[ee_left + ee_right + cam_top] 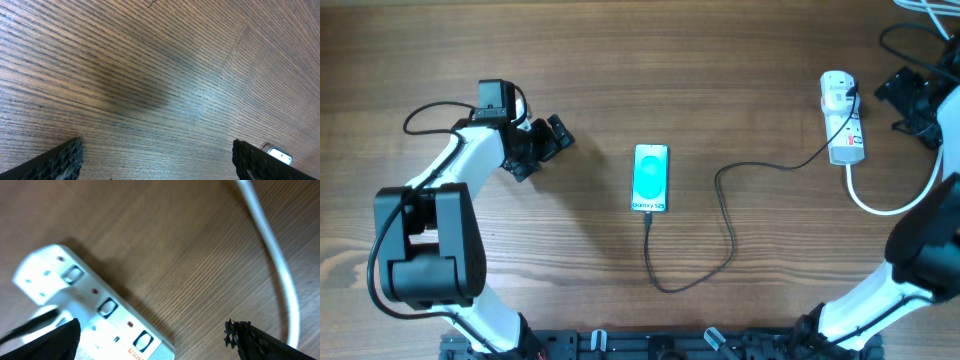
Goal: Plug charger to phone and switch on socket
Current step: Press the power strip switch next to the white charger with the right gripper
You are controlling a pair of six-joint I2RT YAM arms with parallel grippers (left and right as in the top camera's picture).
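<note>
Wooden table (440, 40): phone (651, 178) centre, charger (725, 215) meeting its 6 o'clock edge; socket (842, 117) at 2 o'clock; left gripper (545, 150) and right gripper (902, 103), jaws apart.

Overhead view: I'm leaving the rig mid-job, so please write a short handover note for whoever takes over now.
Left claw: open, empty, left of the phone.
Right claw: open, empty, beside the socket.
Charger runs from the socket's plug end to the phone's bottom edge; it looks plugged in, but that is not certain.
To do: confirm that connection, then switch the socket on; whether it is on already cannot be told.
</note>
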